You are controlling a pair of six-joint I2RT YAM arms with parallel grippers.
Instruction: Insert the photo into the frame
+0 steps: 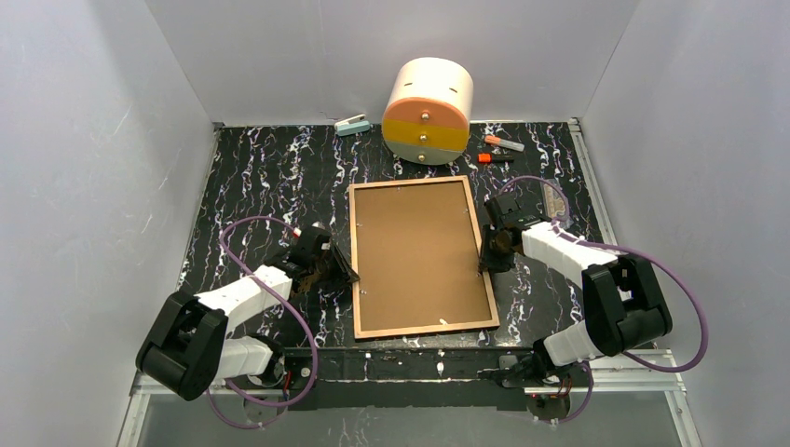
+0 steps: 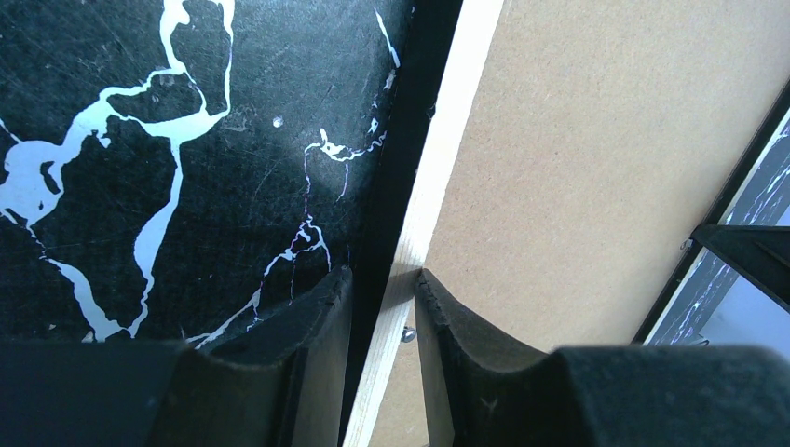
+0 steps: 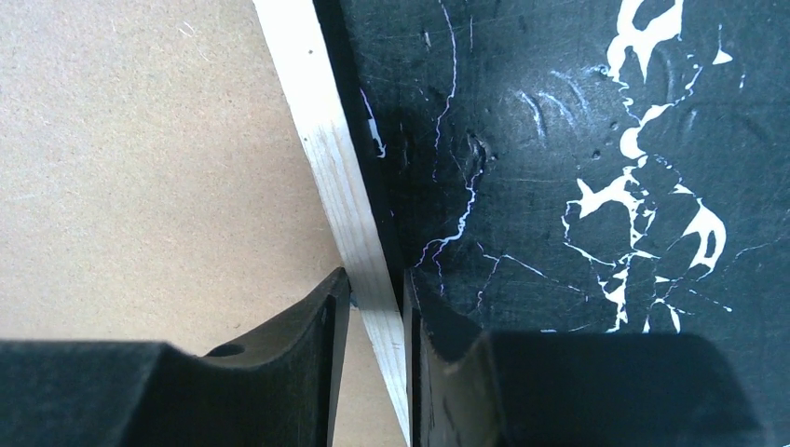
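Where black fingers [image 3: 298,326] straddle it, the frame [image 3: 324,158] is pale wood.

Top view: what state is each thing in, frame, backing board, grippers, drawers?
the frame: lying face down
backing board: seated inside the frame
left gripper: shut on the frame's left rim
right gripper: shut on its right rim
drawer unit: drawers closed

Back-edge clutter on a black marbled table [image 1: 261,177]
A round three-drawer organizer [image 1: 428,112] sits at 12 o'clock, a small stapler [image 1: 352,124] at 11, and two orange markers [image 1: 504,143] at 1.
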